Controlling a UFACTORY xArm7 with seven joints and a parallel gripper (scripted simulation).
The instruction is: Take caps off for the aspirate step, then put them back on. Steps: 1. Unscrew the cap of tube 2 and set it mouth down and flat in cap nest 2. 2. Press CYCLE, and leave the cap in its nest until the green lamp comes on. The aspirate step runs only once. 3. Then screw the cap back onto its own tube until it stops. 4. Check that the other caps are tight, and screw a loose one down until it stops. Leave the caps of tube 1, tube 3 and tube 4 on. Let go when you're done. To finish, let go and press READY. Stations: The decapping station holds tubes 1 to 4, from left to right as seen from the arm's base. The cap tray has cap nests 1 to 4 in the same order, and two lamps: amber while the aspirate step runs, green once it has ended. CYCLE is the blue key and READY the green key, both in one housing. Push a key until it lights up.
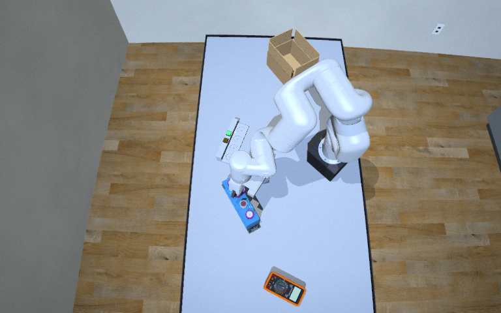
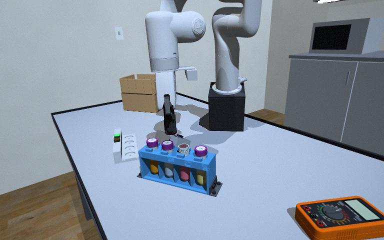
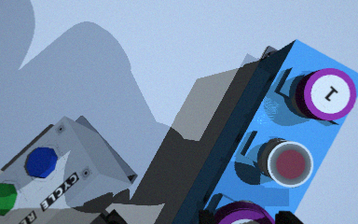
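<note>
The blue decapping station holds four tubes. Tube 2 stands open, showing its red content; it also shows in the wrist view. The other three tubes carry purple caps, among them the cap marked 1. My gripper is shut on a purple cap and holds it above the station, just beside the open tube on tube 3's side. The white cap tray has empty nests, and its green lamp is lit. The key housing carries the blue CYCLE key and the green READY key.
A cardboard box stands at the far end of the table. An orange multimeter lies near the opposite end. The arm's black base is to one side of the station. A cabinet with a microwave stands off the table.
</note>
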